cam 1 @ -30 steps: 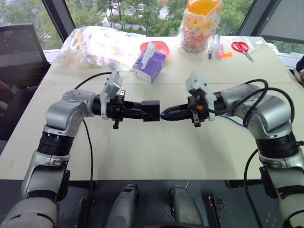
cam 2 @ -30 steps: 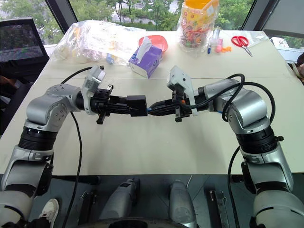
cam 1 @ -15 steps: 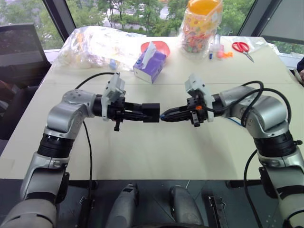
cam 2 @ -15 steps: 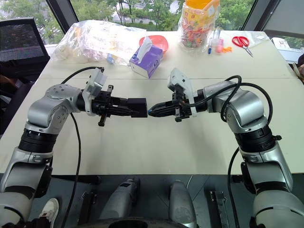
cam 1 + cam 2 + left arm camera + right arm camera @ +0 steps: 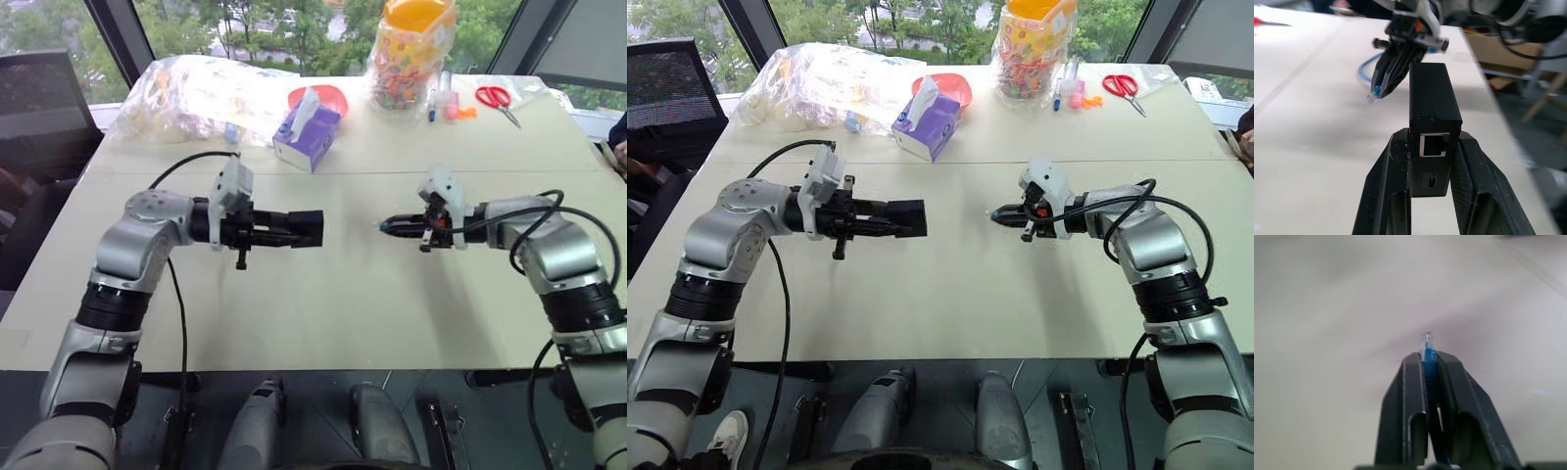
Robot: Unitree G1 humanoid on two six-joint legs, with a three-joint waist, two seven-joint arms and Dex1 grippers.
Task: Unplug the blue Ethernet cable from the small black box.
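Hovering well apart over the table [image 5: 323,313], the left gripper [image 5: 294,229] pinches the small black box [image 5: 309,227] and the right gripper [image 5: 392,225] clamps the blue Ethernet cable [image 5: 1374,93] by its freed plug, so only setting both down seems left.

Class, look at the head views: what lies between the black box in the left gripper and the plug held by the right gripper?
Nothing: between the black box and the plug, both eye views show bare table.
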